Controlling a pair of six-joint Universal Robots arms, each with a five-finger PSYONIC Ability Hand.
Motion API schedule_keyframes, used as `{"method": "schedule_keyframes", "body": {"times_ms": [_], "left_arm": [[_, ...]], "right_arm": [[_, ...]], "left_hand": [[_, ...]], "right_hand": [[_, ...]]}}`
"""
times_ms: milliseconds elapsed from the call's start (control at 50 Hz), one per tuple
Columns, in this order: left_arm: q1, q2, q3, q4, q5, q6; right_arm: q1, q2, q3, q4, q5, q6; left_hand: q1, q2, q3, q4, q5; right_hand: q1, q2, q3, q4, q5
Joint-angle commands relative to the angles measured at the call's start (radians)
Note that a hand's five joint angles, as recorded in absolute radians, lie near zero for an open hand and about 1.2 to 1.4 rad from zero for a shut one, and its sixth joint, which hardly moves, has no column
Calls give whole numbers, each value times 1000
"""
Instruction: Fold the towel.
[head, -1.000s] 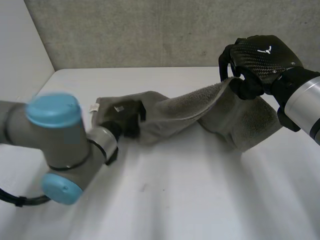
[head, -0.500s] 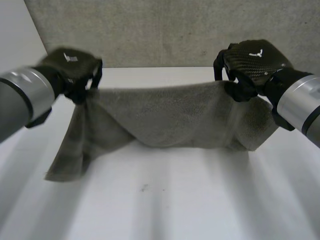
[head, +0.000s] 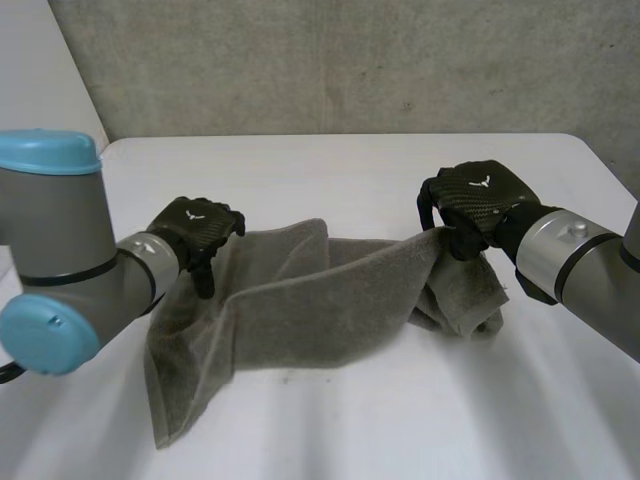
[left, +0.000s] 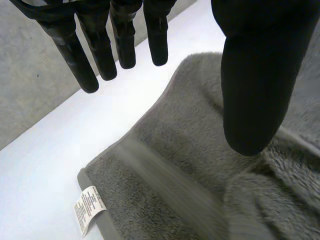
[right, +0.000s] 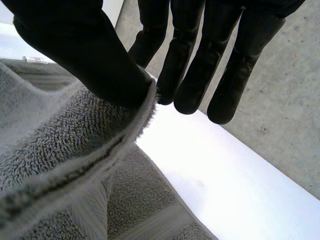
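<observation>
Both hands have dropped since 0.5 s ago, and the towel, then stretched in the air between them, now sags onto the tabletop in loose folds. We see the left hand over the towel's left end, released: its fingers are straight and held away from the thumb, which hangs over the cloth and perhaps brushes it. A white label sticks out at the corner near this hand. The right hand grasps the towel's right edge, thumb pinching the hem against the fingers. That end is lifted, and the cloth below it is bunched on the tabletop.
</observation>
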Motion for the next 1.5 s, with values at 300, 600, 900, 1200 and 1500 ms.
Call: {"method": "schedule_keyframes", "body": {"times_ms": [300, 600, 900, 1200, 1500], "left_arm": [[-76, 306, -400, -6, -111, -493], [-173, 292, -495, 4, -469, -501], [-210, 205, -496, 38, -469, -533], [-239, 126, -459, 40, -429, -573], [-241, 27, -418, 102, -431, -587]], "right_arm": [[2, 33, 3, -10, 5, 1], [6, 33, 11, -12, 8, -1], [9, 31, 16, -12, 8, -2], [11, 33, 26, -29, 9, -19], [11, 53, 26, -35, 15, -22]], "left_hand": [[90, 93, 92, 93, 92], [290, 293, 292, 293, 292], [316, 319, 318, 319, 318], [331, 334, 333, 334, 333], [460, 462, 461, 463, 462]], "right_hand": [[3, 182, 181, 179, 185], [3, 182, 181, 179, 185], [3, 182, 181, 179, 185], [3, 182, 181, 179, 185], [3, 182, 181, 179, 185]]}}
